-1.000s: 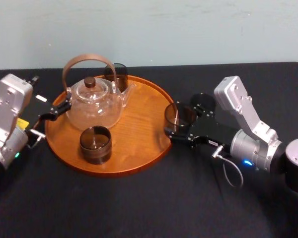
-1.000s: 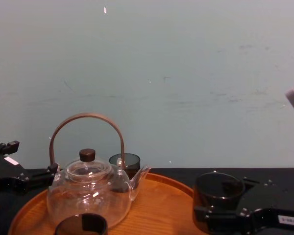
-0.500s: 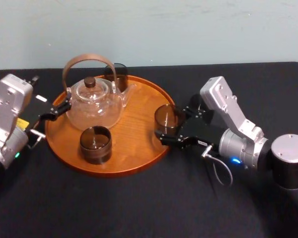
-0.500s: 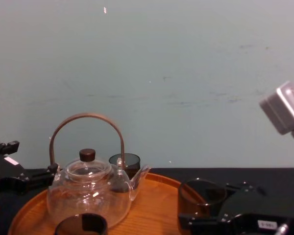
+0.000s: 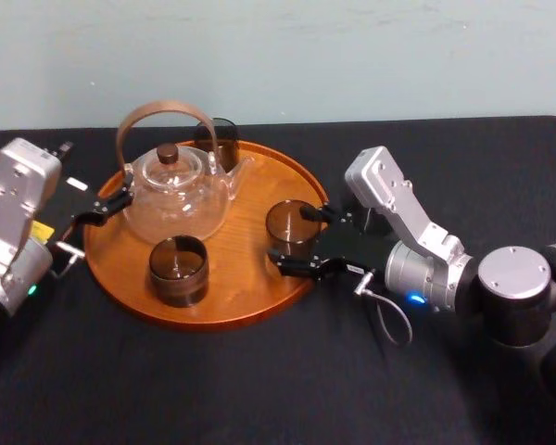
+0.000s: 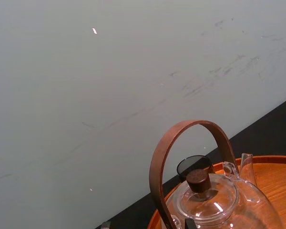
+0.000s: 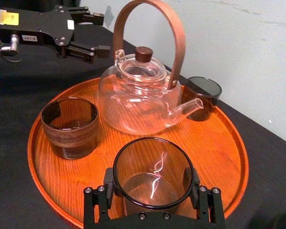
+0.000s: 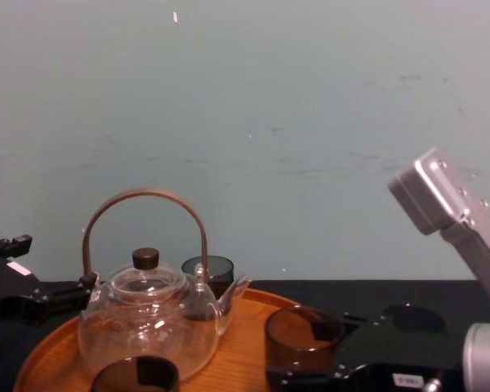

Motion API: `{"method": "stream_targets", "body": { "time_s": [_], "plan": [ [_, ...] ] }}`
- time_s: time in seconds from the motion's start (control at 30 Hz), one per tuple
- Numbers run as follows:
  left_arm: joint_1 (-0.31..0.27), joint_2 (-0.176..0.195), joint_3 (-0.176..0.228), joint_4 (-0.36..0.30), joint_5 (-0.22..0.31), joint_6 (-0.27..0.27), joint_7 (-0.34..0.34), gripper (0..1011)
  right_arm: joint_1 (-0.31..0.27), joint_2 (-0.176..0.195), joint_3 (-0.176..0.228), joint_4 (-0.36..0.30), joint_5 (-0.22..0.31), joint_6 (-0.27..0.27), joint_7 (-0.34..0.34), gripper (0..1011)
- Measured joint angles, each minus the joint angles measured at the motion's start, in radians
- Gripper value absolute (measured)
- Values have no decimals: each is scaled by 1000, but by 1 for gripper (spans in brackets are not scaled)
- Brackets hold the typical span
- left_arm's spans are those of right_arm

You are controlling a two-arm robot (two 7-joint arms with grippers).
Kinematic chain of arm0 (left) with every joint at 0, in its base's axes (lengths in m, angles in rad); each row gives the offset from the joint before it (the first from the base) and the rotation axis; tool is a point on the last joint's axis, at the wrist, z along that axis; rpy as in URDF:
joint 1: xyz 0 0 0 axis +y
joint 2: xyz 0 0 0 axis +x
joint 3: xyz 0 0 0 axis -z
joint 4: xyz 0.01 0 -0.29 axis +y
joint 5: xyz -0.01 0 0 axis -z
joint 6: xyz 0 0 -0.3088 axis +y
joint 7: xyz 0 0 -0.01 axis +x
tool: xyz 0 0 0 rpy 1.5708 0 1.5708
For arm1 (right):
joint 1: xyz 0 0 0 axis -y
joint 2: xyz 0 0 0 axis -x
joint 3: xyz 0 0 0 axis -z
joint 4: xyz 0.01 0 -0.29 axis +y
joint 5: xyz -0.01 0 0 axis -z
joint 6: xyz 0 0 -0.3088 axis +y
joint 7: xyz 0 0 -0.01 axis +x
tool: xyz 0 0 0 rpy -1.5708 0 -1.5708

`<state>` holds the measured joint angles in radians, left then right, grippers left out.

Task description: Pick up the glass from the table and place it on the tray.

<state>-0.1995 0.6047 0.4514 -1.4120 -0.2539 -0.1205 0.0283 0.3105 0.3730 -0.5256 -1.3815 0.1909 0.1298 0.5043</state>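
Note:
The dark smoky glass [image 5: 292, 225] is held over the right part of the round wooden tray [image 5: 246, 227], just inside its rim. My right gripper [image 5: 294, 237] is shut on it, one finger on each side. In the right wrist view the glass [image 7: 152, 174] sits between the fingers [image 7: 106, 190] above the tray's wood [image 7: 214, 143]. Whether its base touches the tray I cannot tell. In the chest view the glass [image 8: 303, 335] is right of the teapot. My left gripper [image 5: 107, 206] is open at the tray's left edge above the black table [image 5: 259, 389], close to the teapot.
A glass teapot [image 5: 176, 193] with a brown hoop handle stands on the tray's back left. A second dark glass [image 5: 178, 270] sits at the tray's front left, a third [image 5: 218, 139] behind the teapot. Bare wood lies between the teapot and the held glass.
My right gripper has carried the glass to the left, from outside the tray's right rim to over the tray. The left arm has not moved.

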Motion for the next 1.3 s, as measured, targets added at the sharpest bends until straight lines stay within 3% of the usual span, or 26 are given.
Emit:
{"method": "stream_targets", "body": {
  "time_s": [0.6, 1.3],
  "plan": [
    [0, 0, 0, 0, 0, 0, 0, 1009, 52, -51, -46, 78, -18, -26, 17, 915],
    [0, 0, 0, 0, 0, 0, 0, 1010, 58, -73, -55, 127, -30, -49, 4, 914]
  ]
}}
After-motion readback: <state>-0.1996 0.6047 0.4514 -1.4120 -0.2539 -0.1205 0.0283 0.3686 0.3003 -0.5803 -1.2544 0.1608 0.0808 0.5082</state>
